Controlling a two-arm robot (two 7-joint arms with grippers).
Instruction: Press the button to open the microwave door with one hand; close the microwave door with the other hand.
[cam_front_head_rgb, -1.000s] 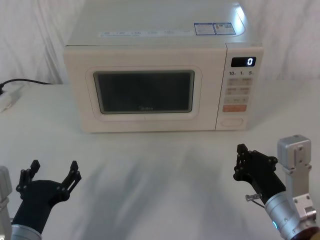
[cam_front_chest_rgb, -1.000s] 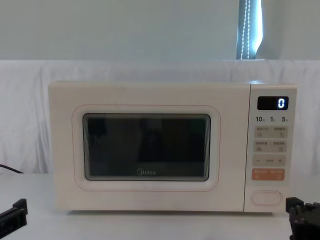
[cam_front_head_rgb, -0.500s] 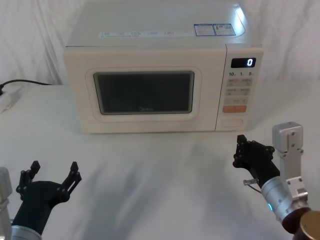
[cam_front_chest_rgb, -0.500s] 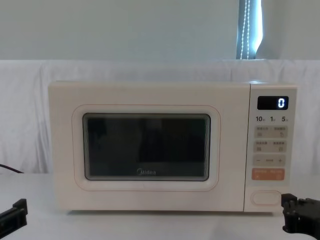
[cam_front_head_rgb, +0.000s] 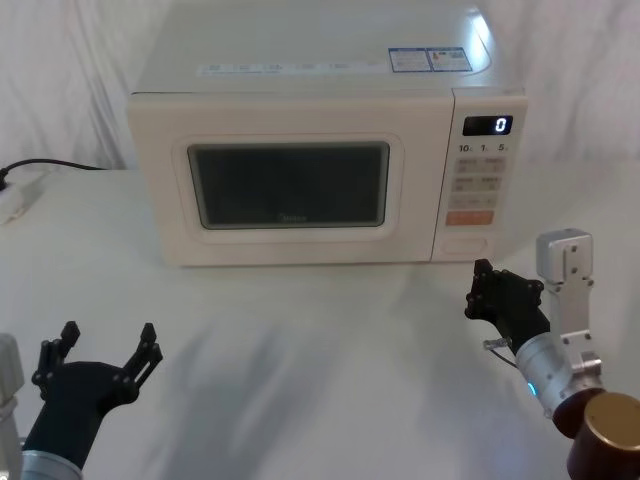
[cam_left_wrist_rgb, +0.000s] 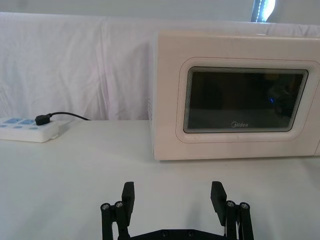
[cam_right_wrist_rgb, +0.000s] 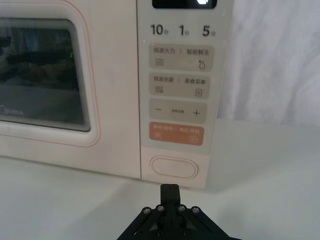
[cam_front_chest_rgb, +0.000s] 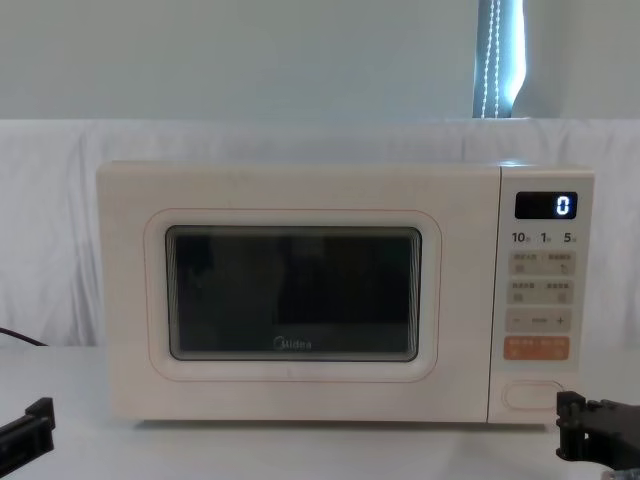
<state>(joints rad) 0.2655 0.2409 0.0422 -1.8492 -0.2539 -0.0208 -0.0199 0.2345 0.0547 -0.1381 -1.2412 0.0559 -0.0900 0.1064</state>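
Closed right end effector (cam_right_wrist_rgb: 170, 192) near smooth oval button (cam_right_wrist_rgb: 174, 166); left end effector (cam_left_wrist_rgb: 173, 197) spread apart.

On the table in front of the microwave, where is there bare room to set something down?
The wide strip of table between the microwave door and the two grippers is bare. The table to the left of the microwave is free up to the power strip. It is tighter near the button, where the right gripper is close; the left gripper sits low left.
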